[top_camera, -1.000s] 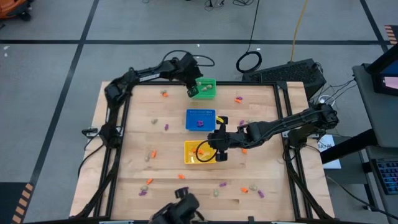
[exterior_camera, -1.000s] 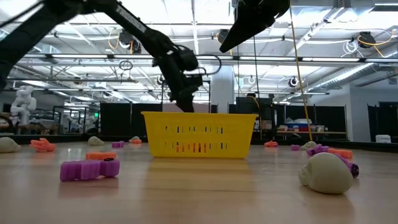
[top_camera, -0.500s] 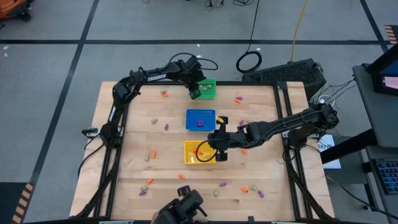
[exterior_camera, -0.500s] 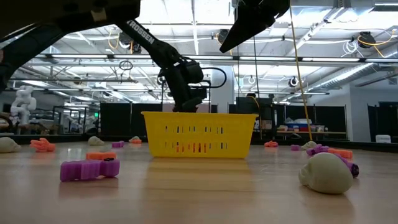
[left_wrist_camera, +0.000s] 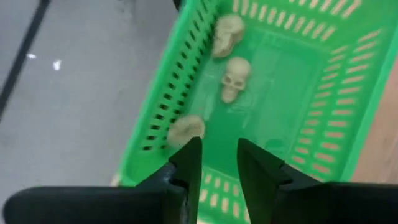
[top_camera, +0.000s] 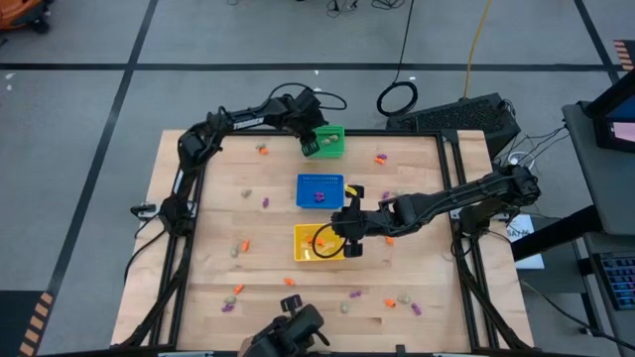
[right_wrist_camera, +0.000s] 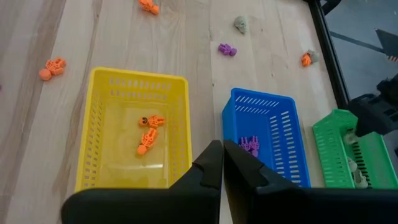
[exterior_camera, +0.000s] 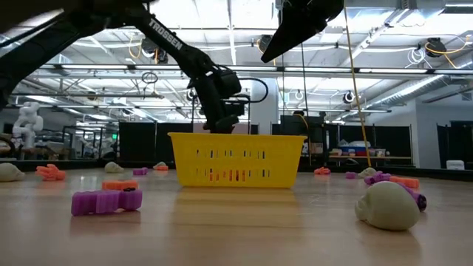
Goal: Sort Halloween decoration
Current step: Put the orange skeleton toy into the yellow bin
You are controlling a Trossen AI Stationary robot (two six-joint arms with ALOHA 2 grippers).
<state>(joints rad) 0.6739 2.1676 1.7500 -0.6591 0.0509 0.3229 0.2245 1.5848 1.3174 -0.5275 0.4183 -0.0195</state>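
Green basket, table's twelve o'clock: our left tool hovers narrowly parted, empty, over three skulls. Risk: descending fingers clip the rim.

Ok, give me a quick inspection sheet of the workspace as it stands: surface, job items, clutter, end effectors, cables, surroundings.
Surface: wooden table, dark frame.
Job's things: three pale skulls in the green basket; purple trinket in the blue basket; two orange trinkets in the yellow basket; orange, purple and pale pieces lie loose around the table.
Clutter: nothing seen.
End effectors: left end effector over the green basket, fingers slightly apart, empty; right end effector shut, empty, beside the yellow basket.
Cables: coiled cable on the floor beyond the table.
Surroundings: grey floor, lab space behind.
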